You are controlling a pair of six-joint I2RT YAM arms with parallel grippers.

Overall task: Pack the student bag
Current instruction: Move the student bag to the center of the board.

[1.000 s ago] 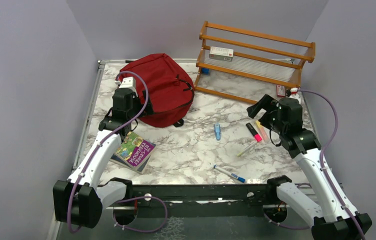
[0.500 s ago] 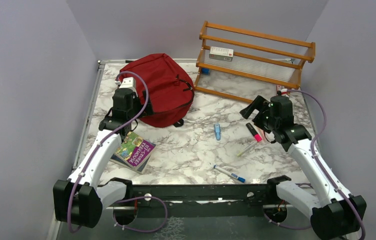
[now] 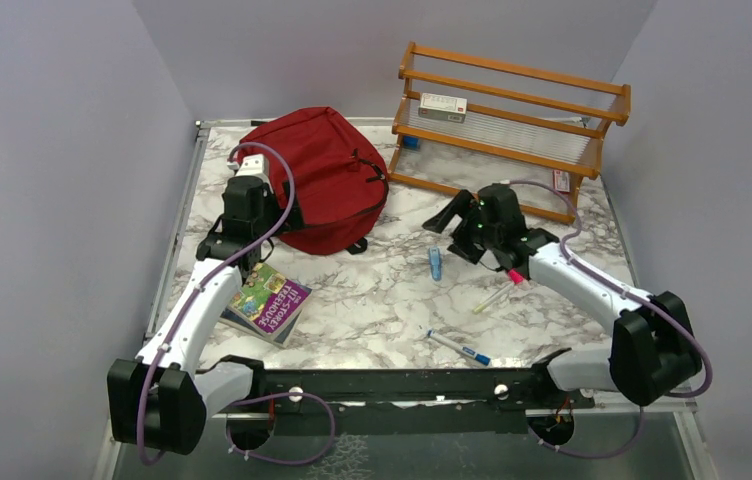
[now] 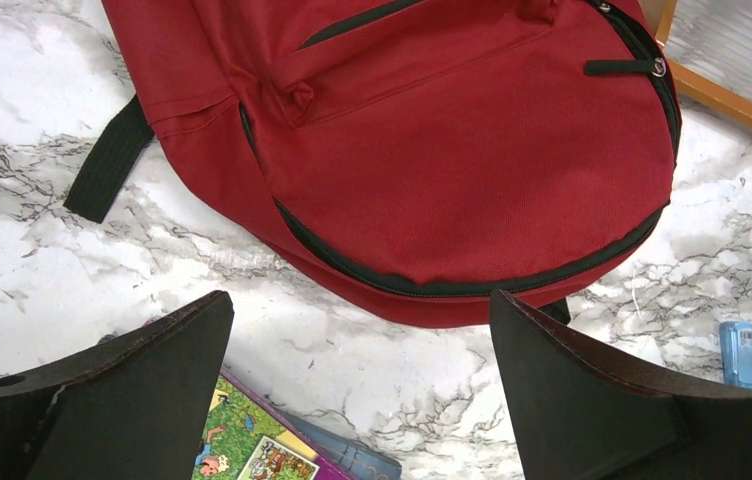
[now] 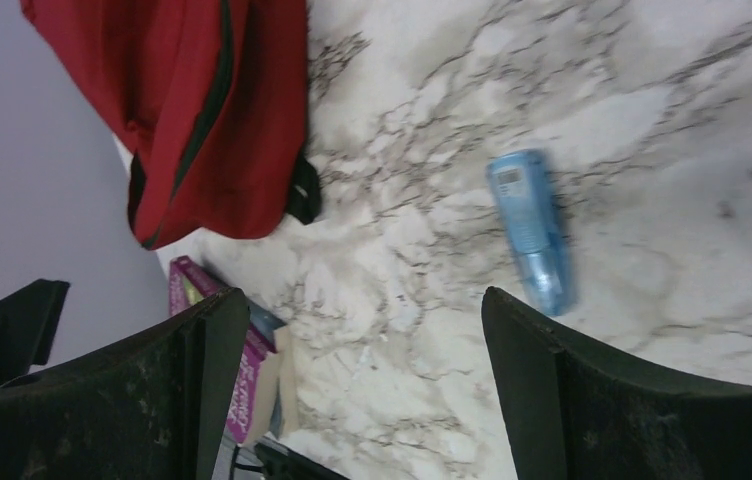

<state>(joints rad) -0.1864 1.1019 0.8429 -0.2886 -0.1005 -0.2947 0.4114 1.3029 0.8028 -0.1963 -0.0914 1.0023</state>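
Observation:
The student bag [image 3: 327,175], a dark-red backpack with its black zippers closed, lies flat at the back left of the marble table. It fills the top of the left wrist view [image 4: 452,150] and shows in the right wrist view [image 5: 192,100]. My left gripper [image 3: 252,225] hovers over the bag's near edge. It is open [image 4: 360,300], with nothing between its fingers. My right gripper [image 3: 452,215] hangs over the middle of the table, to the right of the bag. It is open and empty [image 5: 364,300], with a small blue item [image 5: 529,230] just beyond its right finger.
A colourful book [image 3: 267,302] lies near the left arm. The small blue item [image 3: 435,263], a pink highlighter [image 3: 508,268], a pale pen [image 3: 492,298] and a blue-capped pen [image 3: 460,349] are scattered mid-table. A wooden rack [image 3: 512,120] holding a white box [image 3: 442,107] stands back right.
My right arm has swung left, from the right edge by the highlighters to the table's middle near the blue item. The left arm and the bag have not moved.

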